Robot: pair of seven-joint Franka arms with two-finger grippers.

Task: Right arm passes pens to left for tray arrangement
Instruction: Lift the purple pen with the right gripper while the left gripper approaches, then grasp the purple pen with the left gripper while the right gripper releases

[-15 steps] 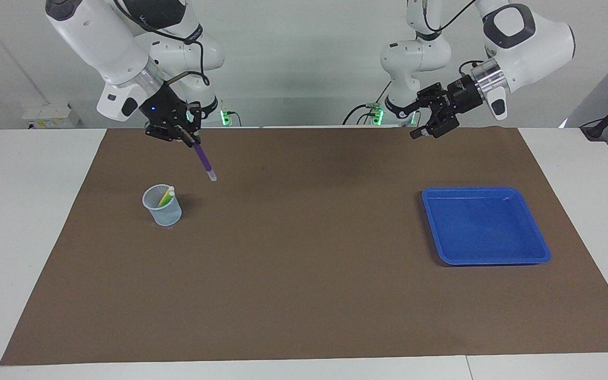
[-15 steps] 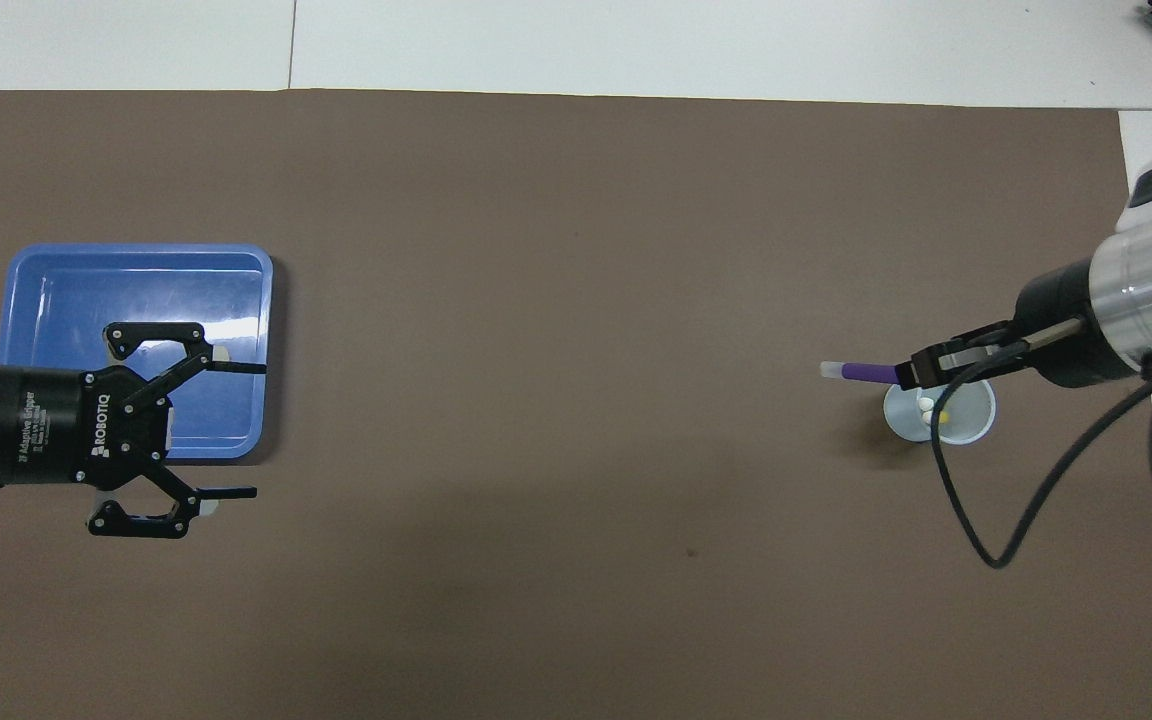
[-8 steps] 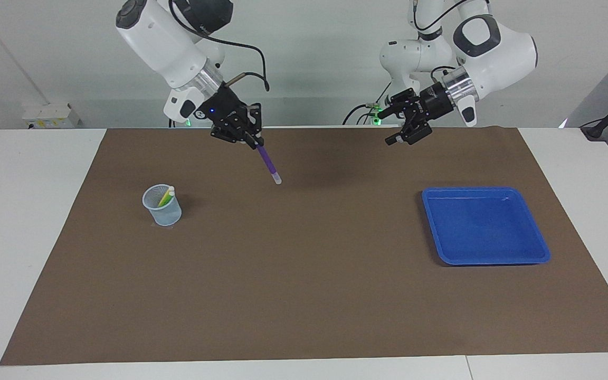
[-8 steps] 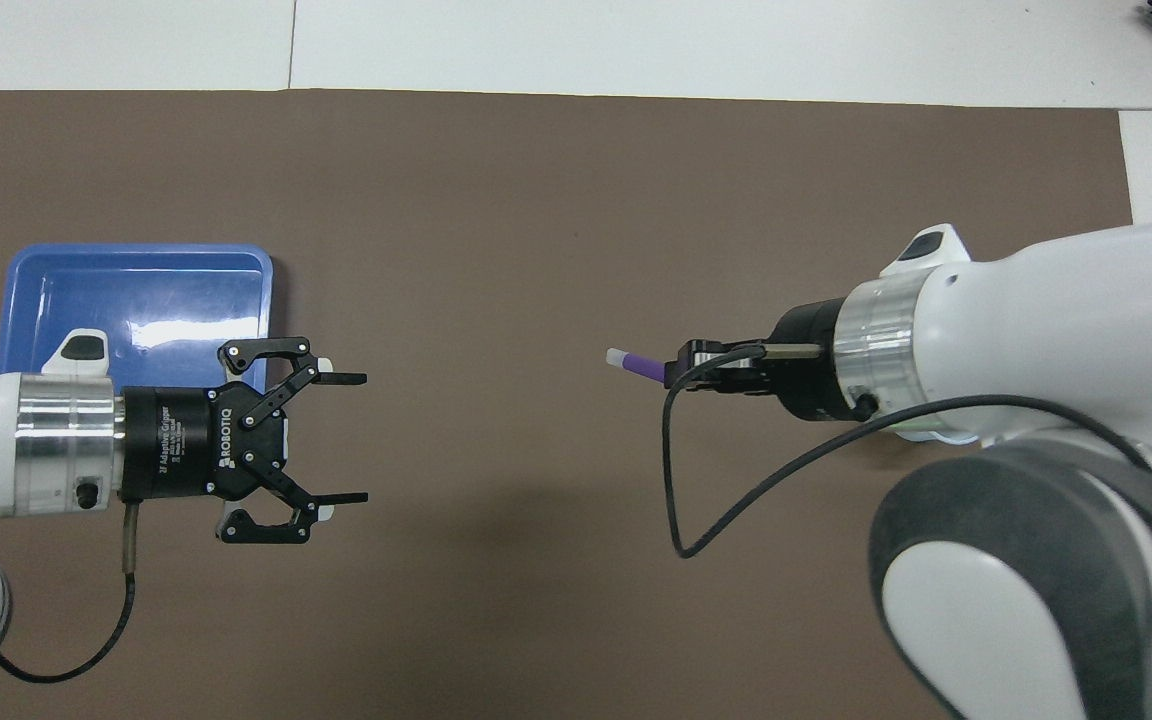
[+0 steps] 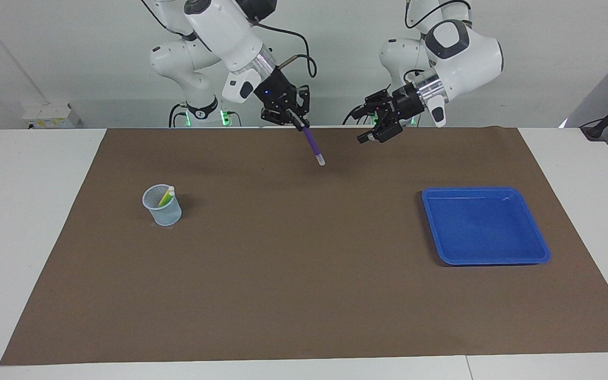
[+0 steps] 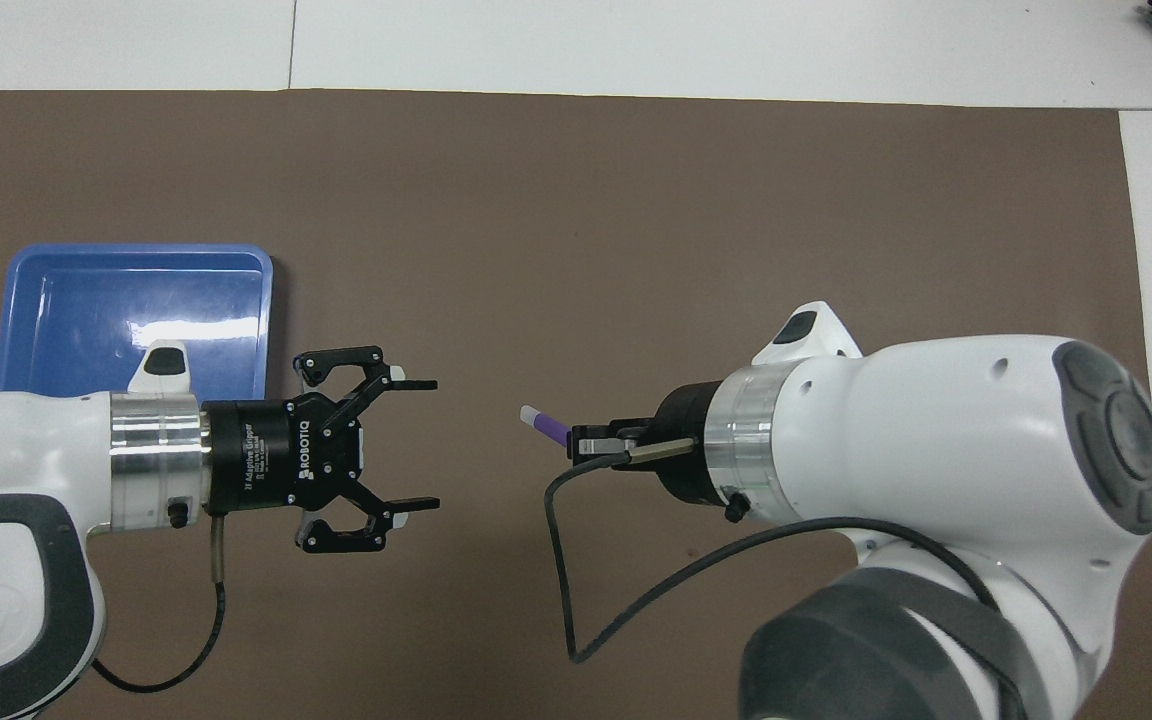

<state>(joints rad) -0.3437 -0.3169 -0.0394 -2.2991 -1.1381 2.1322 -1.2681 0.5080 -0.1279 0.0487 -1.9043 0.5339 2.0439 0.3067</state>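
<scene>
None of the three pens lies in the blue tray [image 5: 541,252] yet: the right gripper [image 5: 297,122] grips the purple pen [image 5: 313,145] over mid-mat facing the wide-open left gripper [image 6: 423,445], while green and yellow pens [image 5: 165,196] wait in the translucent cup [image 5: 162,212].

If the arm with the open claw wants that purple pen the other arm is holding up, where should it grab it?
Probably the bare purple barrel just above the pale tip. The right gripper is shut on the purple pen at its upper end, so only the lower part hangs free, slanting toward the left gripper. That gripper, open, could come in from its own end of the table, fingers straddling the barrel crosswise.
</scene>
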